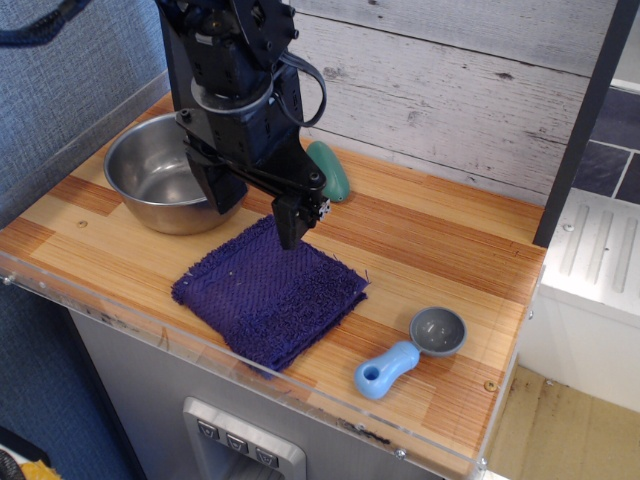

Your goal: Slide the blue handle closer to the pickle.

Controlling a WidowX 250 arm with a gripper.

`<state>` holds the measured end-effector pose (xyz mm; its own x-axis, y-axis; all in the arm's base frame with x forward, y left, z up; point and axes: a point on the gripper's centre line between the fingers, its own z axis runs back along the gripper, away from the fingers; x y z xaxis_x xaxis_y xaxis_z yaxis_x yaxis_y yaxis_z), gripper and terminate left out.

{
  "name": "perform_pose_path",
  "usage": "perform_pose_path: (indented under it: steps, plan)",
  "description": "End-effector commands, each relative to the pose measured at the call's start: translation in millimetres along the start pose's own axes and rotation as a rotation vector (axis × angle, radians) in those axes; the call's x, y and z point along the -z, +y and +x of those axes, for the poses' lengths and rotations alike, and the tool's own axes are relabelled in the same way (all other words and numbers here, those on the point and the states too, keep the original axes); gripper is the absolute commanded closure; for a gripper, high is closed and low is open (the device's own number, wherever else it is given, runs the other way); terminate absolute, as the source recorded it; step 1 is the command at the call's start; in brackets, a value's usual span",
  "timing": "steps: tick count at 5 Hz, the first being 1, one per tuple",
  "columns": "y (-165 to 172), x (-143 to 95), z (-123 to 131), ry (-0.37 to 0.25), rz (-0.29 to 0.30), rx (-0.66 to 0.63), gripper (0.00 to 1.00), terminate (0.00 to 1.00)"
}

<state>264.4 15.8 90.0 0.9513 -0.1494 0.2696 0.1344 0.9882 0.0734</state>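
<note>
- Blue handle (386, 370) lies flat at the front right of the wooden counter (450, 250), close to the front edge, hole end pointing front-left; it joins a small grey scoop cup (438, 330) sitting just behind and to its right.
- Pickle (329, 170) rests at the back of the counter near the plank wall (450, 80), well apart from the handle and partly hidden by the arm.
- Gripper (291, 222) hangs over the back corner of the purple towel (268, 298); fingers appear pressed together with no gap showing, nothing held. It is not in contact with the cloth.
- Towel lies between handle and pickle, covering the counter's middle front.
- Steel bowl (165, 180) stands at the back left, beside the towel, partly behind the arm.
</note>
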Motion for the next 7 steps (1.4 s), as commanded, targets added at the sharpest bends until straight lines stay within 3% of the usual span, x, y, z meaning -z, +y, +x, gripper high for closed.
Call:
perform_pose_path:
  steps: [1,2,4,5,7]
  plan:
    - [0.0,0.0,0.0,0.000,0.000,0.000,0.00,0.00]
    - [-32.8,-4.4,3.5,-0.037,-0.025,0.046,0.00,0.00]
    - [-89.4,-1.5,1.7,-0.030,-0.059,0.139,0.00,0.00]
    - [-103.0,3.7,-4.7,-0.012,-0.082,0.148,0.00,0.00]
    - [-111.7,37.6,-12.7,0.030,-0.079,0.181,0.00,0.00]
